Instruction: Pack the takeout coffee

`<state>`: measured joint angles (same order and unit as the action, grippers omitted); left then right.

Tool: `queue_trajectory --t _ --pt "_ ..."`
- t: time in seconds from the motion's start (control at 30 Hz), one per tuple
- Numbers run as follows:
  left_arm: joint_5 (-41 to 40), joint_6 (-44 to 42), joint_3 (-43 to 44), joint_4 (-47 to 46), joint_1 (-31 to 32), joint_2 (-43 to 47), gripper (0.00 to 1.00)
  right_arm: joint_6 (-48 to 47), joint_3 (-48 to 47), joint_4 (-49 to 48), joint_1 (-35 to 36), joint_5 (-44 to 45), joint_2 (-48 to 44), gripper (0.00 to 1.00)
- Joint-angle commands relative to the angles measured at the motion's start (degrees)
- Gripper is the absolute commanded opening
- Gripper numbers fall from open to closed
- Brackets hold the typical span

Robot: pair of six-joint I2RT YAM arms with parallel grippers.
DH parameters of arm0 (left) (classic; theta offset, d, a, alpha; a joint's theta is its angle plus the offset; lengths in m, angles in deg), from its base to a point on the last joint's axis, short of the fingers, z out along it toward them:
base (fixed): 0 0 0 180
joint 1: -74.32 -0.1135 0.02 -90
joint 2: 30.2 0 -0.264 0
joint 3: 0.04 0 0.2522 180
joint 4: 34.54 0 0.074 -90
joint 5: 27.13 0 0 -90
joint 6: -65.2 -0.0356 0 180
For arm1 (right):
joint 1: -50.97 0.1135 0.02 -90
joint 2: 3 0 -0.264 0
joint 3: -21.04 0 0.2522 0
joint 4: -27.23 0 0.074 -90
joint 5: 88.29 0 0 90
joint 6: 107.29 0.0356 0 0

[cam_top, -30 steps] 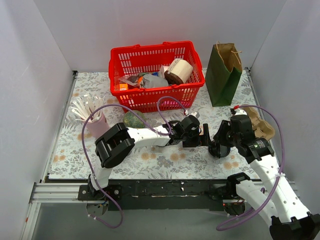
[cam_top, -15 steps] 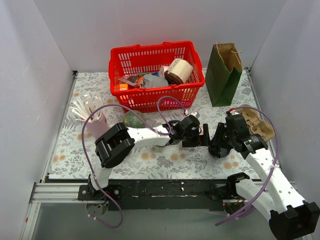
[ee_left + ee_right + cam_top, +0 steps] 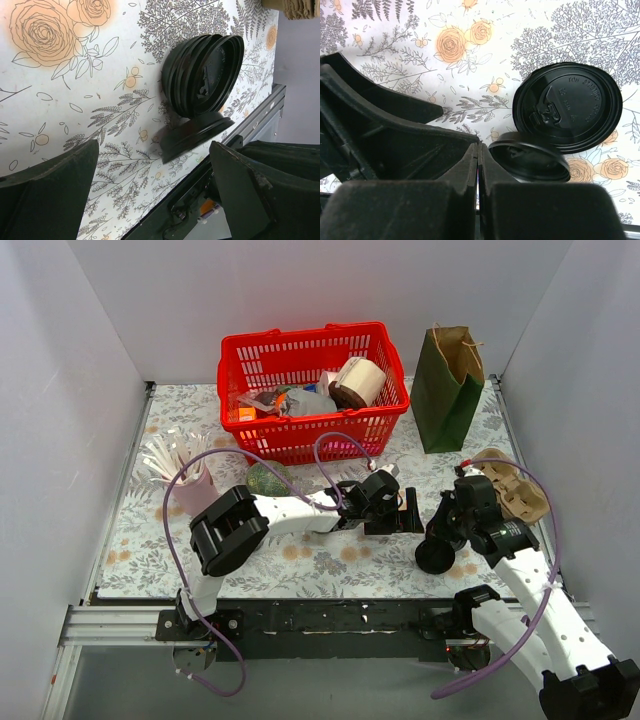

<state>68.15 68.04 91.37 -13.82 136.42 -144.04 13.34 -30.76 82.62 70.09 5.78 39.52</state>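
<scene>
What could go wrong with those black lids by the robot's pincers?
1. The right pincer is shut with nothing showing between its tips. The loose black lid sits just beside them, so the pincer may lift away holding nothing.
2. That lid overlaps the thick black piece with a sip lid, so a nudge could slide both.
3. The open left pincer is very close, so the arms could bump.

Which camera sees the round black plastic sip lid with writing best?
Right wrist: the round black plastic sip lid faces it, lettering and sip hole plain. Left wrist sees it steeply slanted. The top camera shows only a small black disc.
</scene>
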Motion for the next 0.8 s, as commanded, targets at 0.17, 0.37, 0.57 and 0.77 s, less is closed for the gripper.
queue_trajectory --t 0.17,0.37,0.57,0.77 --pt "-4.58 -0.38 -3.72 1.83 0.03 9.25 0.98 -3.91 -3.44 0.74 -0.31 1.91 0.02 0.04" --pt "-7.30 -1.43 -10.92 3.49 -0.50 17.84 0.98 -7.77 -1.34 1.26 -0.22 -9.60 1.24 0.36" --pt "-9.32 -1.78 -17.08 4.55 -0.58 27.96 0.98 -7.97 0.77 1.79 5.81 -11.21 2.39 0.47" --pt "-8.71 -3.01 -19.99 5.87 -0.58 35.35 0.98 -0.93 1.30 5.04 19.28 1.37 7.48 0.56"
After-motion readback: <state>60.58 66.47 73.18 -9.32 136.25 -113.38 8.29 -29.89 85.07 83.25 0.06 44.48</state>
